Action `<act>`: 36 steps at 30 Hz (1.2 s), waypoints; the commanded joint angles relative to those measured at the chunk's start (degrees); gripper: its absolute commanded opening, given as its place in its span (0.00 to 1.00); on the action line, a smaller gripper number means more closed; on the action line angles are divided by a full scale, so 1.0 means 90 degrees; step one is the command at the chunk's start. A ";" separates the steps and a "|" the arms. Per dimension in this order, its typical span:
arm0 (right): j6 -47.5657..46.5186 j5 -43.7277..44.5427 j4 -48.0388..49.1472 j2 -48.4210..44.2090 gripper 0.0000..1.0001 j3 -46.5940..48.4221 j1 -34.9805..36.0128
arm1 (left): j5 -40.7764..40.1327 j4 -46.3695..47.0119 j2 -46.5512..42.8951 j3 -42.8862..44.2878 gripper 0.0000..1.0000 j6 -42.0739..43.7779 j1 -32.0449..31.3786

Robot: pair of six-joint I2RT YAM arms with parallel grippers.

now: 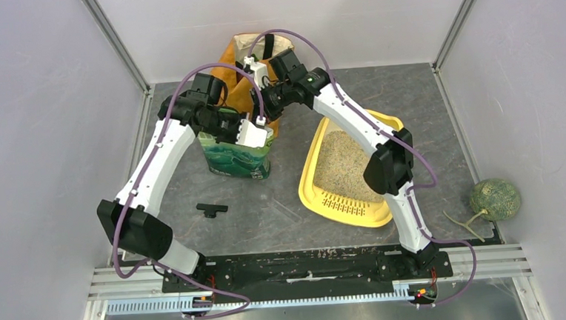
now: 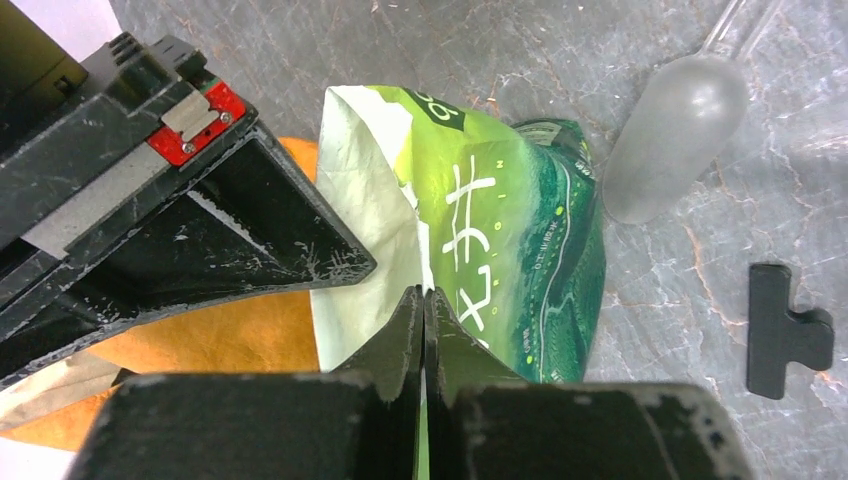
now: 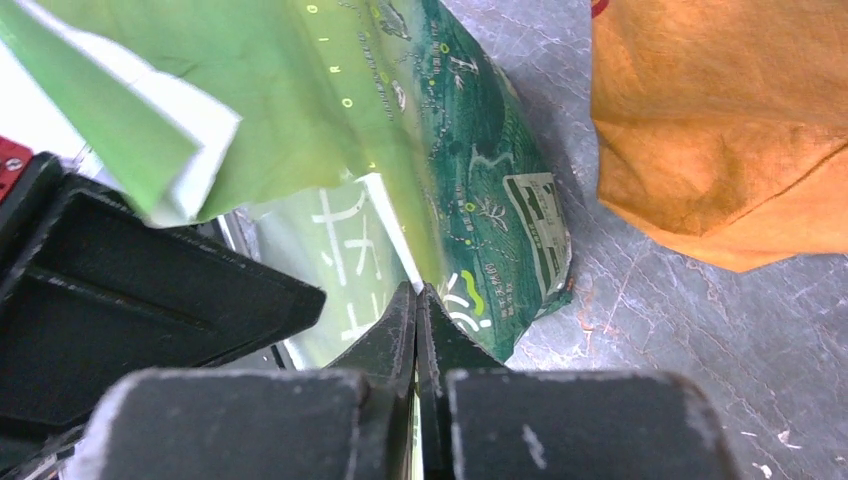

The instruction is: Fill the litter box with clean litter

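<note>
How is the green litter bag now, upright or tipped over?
Upright: the green litter bag stands on its base on the table; the left gripper and right gripper pinch its top.

From above, my left arm and right arm hide the mouth of the green bag, most of the orange bag and part of the litter box rim.

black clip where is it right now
In the top view the black clip lies flat on the table left of centre, just nearer the arm bases than the green litter bag and to the left of the yellow litter box.
</note>
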 commanded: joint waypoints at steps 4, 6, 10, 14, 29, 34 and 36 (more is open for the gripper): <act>0.0211 0.0809 0.0408 -0.0037 0.00 0.0332 0.0055 | 0.0544 -0.0678 -0.0079 0.0351 0.02 0.0254 -0.0087; 0.0207 0.0930 0.0523 -0.0076 0.00 0.0380 0.0056 | 0.0560 -0.0802 -0.0105 0.0327 0.02 0.0274 -0.0120; 0.0355 0.1070 0.0704 -0.0118 0.00 0.0516 0.0055 | 0.0544 -0.0937 -0.0197 0.0253 0.02 0.0293 -0.0141; 0.0443 0.1242 0.0897 -0.0194 0.00 0.0531 0.0055 | 0.0652 -0.1206 -0.0224 0.0321 0.02 0.0338 -0.0177; 0.1087 0.1238 0.1216 -0.0399 0.00 -0.0142 0.0104 | 0.0174 -0.0161 0.0025 0.0344 0.13 -0.0924 -0.0218; 0.1096 0.1109 0.1226 -0.0418 0.00 -0.0213 0.0101 | -0.0044 0.0029 0.0200 0.0244 0.29 -0.0779 -0.0213; 0.1074 0.1084 0.1231 -0.0433 0.00 -0.0232 0.0104 | -0.0119 0.0026 0.0305 0.0248 0.33 -0.0717 -0.0225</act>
